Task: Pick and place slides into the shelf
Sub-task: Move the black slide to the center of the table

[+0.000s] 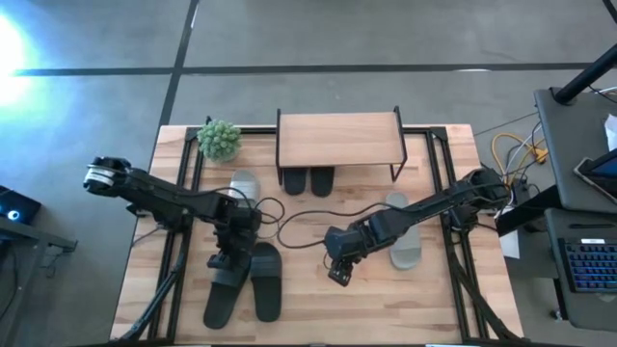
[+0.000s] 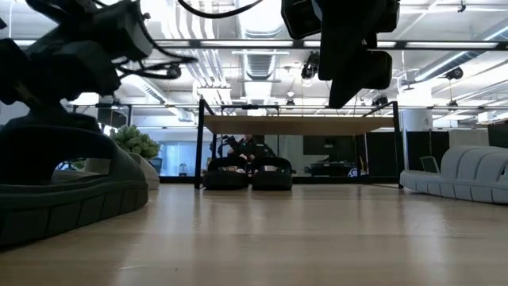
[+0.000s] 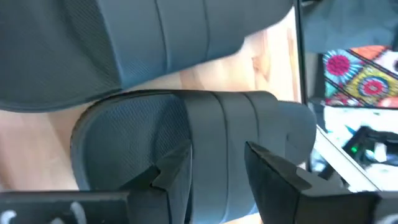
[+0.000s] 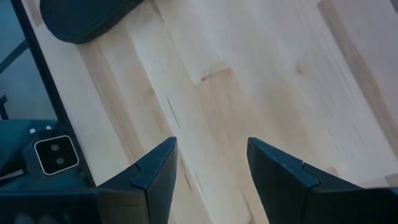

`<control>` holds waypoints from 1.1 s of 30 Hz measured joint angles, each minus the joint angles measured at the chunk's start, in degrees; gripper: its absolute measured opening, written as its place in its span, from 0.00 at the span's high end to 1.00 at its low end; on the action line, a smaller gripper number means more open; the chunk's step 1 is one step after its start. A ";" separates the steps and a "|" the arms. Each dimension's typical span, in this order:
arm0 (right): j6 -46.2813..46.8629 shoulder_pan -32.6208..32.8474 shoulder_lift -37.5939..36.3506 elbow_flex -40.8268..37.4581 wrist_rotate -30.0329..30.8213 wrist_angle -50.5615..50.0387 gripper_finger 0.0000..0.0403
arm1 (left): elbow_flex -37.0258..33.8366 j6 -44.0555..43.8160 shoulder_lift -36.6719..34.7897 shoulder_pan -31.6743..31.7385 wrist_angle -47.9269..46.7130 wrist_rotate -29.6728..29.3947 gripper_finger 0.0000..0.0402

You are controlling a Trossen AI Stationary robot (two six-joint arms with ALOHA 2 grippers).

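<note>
Two black slides (image 1: 220, 294) (image 1: 267, 284) lie side by side, soles down, at the table's near left. My left gripper (image 1: 227, 262) hangs open just over the left one, its fingers (image 3: 171, 171) standing on either side of that slide's wide strap (image 3: 217, 124). My right gripper (image 1: 337, 273) is open above bare wood (image 4: 211, 93) near the table's middle. Two more black slides (image 1: 308, 180) rest under the shelf (image 1: 337, 140). One grey slide (image 1: 246, 183) lies near the plant, and another (image 1: 407, 251) lies partly under my right arm. My left gripper comes at the black slide slanting down from the table's left, its fingers straddling the strap (image 3: 205, 143) along the slide's length. I cannot tell whether the fingers touch the strap. The slide lies flat on the table.
A small green plant (image 1: 220, 140) stands at the far left beside the shelf. A black cable (image 1: 289, 226) loops across the table's middle. Black frame rails (image 1: 183, 193) (image 1: 448, 193) run along both sides. Bare wood lies open at the near centre and near right.
</note>
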 joint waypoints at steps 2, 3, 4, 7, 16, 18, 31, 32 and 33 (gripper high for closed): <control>-0.02 0.00 0.00 -0.14 0.00 0.08 0.54 | -0.41 1.36 1.38 -0.08 -0.19 1.40 0.67; -0.02 0.00 0.00 -0.30 0.00 0.07 0.54 | -0.57 1.91 2.02 -0.10 -0.37 1.60 0.67; -0.02 0.00 0.00 -0.43 0.00 -0.01 0.54 | -0.70 2.62 2.68 -0.07 -0.30 1.70 0.67; 0.00 0.00 0.00 -0.73 0.00 0.09 0.54 | -1.18 3.16 3.98 0.03 0.08 1.98 0.67; -0.38 0.00 0.00 -1.30 -0.41 0.00 0.54 | -1.66 4.23 4.65 0.03 0.14 6.79 0.68; -0.91 0.00 0.00 -1.30 -0.44 0.06 0.54 | -1.67 4.29 4.62 0.03 0.16 7.08 0.73; -2.53 -0.07 -1.61 -1.66 0.09 0.28 0.54 | -1.45 3.43 3.28 0.03 -0.78 9.83 1.00; -2.73 -0.10 -2.10 -1.74 0.24 0.28 0.54 | -0.92 2.43 2.45 0.03 -1.41 10.42 1.00; -2.88 -0.16 -2.73 -1.86 0.44 0.25 0.54 | -0.13 1.17 1.47 0.03 -2.13 10.72 1.00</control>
